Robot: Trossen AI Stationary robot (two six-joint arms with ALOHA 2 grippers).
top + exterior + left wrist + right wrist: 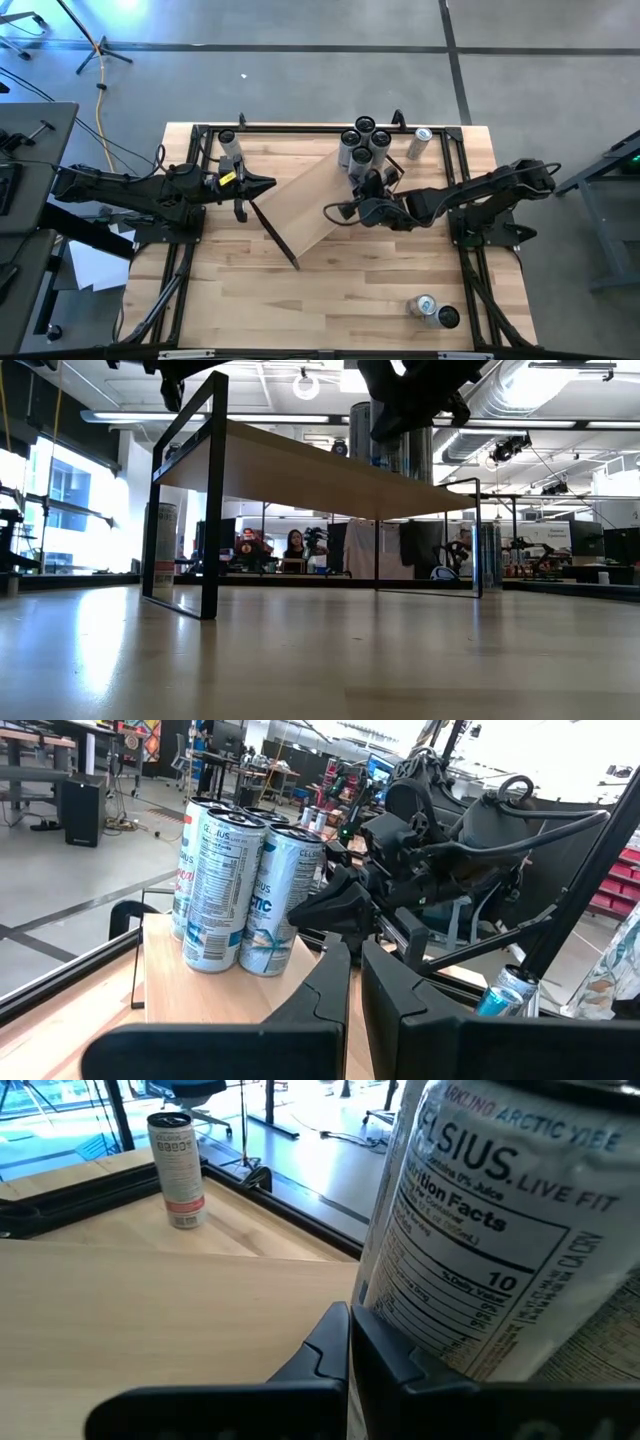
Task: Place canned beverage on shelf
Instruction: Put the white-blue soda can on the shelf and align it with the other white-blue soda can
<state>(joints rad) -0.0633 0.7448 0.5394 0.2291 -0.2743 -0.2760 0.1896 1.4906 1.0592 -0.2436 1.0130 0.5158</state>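
Observation:
The shelf (pixel 318 200) is a pale board on black end brackets, set slantwise on the table. Several white cans (pixel 362 143) stand close together on its far right end (pixel 235 885). My right gripper (pixel 348 1320) is shut and hovers over the board, pointing at the near side of this group; one can (pixel 480 1230) rises right beside its finger. My left gripper (pixel 355 955) is shut and level. It hangs by the shelf's left end (pixel 262 184) and holds nothing. In the low view the board (pixel 300 470) spans the picture, the cans (pixel 400 450) on top. My right gripper is shut with nothing between its fingers. The outer side of one finger (pixel 400 1365) lies right beside the lower wall of the nearest can (pixel 440 1310). I cannot tell whether it touches the can. The can stands upright on the board.
One can (pixel 231 146) stands on the table at the far left, also seen in the right wrist view (pixel 176 1170). Another can (pixel 420 143) stands at the far right, and two (pixel 432 310) stand near the right front. A black frame (pixel 300 127) rims the table.

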